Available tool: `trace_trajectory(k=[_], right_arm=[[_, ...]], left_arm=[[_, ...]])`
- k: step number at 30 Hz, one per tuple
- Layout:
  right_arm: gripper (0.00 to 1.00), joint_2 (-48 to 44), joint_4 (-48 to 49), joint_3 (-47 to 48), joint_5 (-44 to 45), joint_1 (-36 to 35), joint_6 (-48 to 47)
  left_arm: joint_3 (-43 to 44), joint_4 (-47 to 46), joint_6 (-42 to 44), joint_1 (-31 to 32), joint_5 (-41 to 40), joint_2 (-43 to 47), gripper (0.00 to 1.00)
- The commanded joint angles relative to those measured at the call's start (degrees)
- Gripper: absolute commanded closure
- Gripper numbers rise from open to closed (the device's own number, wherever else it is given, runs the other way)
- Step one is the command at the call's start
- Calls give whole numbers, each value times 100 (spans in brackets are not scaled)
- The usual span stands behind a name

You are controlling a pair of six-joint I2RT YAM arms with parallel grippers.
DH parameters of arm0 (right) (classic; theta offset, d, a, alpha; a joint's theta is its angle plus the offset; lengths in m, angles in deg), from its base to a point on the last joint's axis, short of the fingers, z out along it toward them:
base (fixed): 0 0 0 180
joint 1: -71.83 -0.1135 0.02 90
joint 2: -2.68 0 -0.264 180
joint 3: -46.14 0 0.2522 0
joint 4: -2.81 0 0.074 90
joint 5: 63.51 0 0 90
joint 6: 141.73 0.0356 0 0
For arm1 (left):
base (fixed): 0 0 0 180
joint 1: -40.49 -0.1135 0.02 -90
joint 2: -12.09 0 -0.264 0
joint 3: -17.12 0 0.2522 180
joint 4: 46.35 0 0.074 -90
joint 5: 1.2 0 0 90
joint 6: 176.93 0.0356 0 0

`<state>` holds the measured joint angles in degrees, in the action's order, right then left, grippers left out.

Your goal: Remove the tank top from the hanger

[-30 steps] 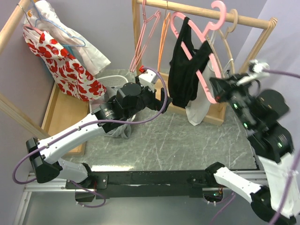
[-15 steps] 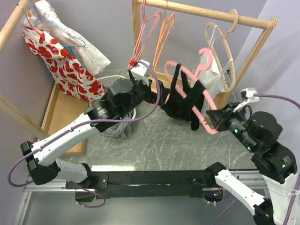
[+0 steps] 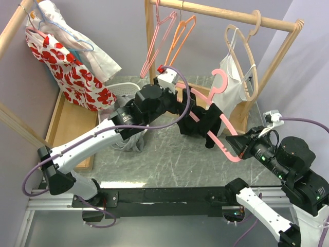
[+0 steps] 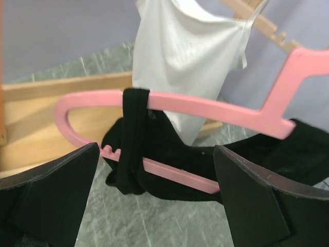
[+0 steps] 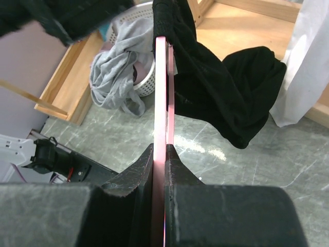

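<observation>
The right jaws clamp the pink hanger [image 3: 230, 149]; the left jaws gape wide, empty, beside its black tank top [image 3: 198, 123].

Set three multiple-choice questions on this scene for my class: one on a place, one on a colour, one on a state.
1. Where is the pink hanger? A hooked on the rail; B in the right gripper; C in the left gripper.
2. What colour is the top on the wooden hanger? A black; B red; C white.
3. How is the left gripper? A shut on the black tank top; B open; C shut on the pink hanger.
B: the right gripper's jaws clamp it, clear of the rail. C: white cloth hangs there. B: its fingers stand wide apart.
</observation>
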<state>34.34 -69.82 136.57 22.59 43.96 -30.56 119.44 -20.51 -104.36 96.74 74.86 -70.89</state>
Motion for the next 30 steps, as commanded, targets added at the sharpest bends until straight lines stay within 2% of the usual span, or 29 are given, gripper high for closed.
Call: trace_trajectory(k=[1,7,14,19,22,28,29,30], right_arm=[[100,-99,253,129,-137,-34,-60],[100,-99,245,208,-119,-34,-86],[100,-125,324,297,-269,-33,-122],[100,-116,297,297,-278,-33,-130],[100,-125,271,270,-138,-33,-139],[100,-81,288,121,47,-42,-148],[100,-72,289,103,56,-34,-148],[100,-72,315,77,65,-33,-148]], left_arm=[[-154,-65,-287,18,207,1,0],[-383,-258,-270,18,295,-95,1],[-365,-434,-120,9,129,-473,7],[-286,-478,-24,9,-241,-632,27],[-391,-627,3,9,-443,-500,35],[-514,-592,3,0,-470,-289,37],[-567,-601,12,9,-470,-280,41],[-593,-627,12,0,-470,-254,57]])
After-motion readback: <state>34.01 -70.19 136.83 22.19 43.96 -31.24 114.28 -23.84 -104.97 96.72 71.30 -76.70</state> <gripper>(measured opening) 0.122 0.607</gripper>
